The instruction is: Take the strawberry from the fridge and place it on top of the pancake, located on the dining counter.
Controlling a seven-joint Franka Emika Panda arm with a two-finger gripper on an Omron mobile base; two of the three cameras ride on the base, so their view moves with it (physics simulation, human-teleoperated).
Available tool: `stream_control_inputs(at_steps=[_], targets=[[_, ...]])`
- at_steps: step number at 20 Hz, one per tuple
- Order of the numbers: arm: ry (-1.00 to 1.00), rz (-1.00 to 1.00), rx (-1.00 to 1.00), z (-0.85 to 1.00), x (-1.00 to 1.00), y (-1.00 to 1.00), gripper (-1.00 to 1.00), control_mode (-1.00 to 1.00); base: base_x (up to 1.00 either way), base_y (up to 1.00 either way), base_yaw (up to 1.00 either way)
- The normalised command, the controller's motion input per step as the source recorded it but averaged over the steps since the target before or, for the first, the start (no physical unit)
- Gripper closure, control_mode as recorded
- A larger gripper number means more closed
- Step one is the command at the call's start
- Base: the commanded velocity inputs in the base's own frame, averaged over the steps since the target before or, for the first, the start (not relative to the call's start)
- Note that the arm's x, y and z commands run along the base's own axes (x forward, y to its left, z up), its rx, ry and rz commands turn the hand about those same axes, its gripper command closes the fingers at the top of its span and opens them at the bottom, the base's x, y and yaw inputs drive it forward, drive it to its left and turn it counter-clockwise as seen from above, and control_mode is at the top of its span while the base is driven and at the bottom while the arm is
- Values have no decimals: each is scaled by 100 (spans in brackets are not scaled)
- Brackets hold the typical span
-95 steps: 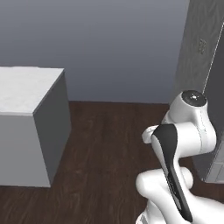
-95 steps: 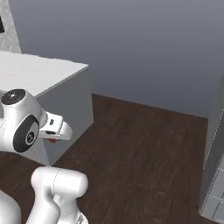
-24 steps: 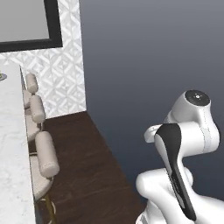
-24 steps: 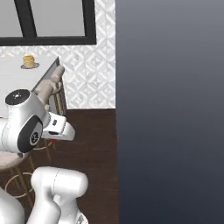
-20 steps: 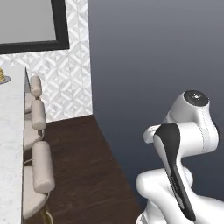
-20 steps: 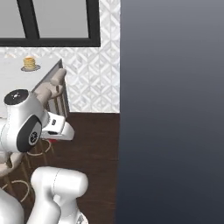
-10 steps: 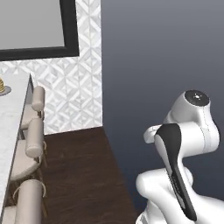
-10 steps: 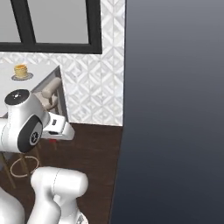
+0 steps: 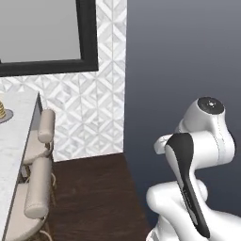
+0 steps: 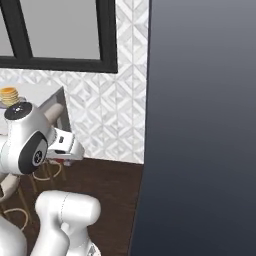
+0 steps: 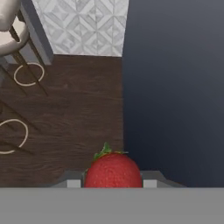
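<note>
Strawberry (image 11: 113, 169) clamped in end effector (image 11: 113, 181), carried over dark wood floor, not yet at surface.

I see the berry pinched between the two tips at the bottom of the hand view, green leaf up, floor and stool legs under it. I judge it light, soft and easily bruised, skin a bit slick, so I want a gentle squeeze across its widest middle, not the tapered tip or the leaf; too hard crushes it, too loose and it rolls out. Pancake (image 10: 10, 95) sits far off on the white surface (image 9: 12, 146) by the stools (image 9: 37, 197), at the left of both base views. It's a round lump, so I expect it may roll off the stack unless I release it low and centred.
</note>
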Motion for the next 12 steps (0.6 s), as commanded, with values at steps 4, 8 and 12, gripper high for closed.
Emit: stream_control_inputs(at_steps=[4, 8, 12], targets=[[0, 0, 0, 0, 0, 0, 100, 100, 100, -8, 30], [0, 0, 0, 0, 0, 0, 100, 100, 100, -16, 57], [0, 0, 0, 0, 0, 0, 100, 100, 100, -26, 68]])
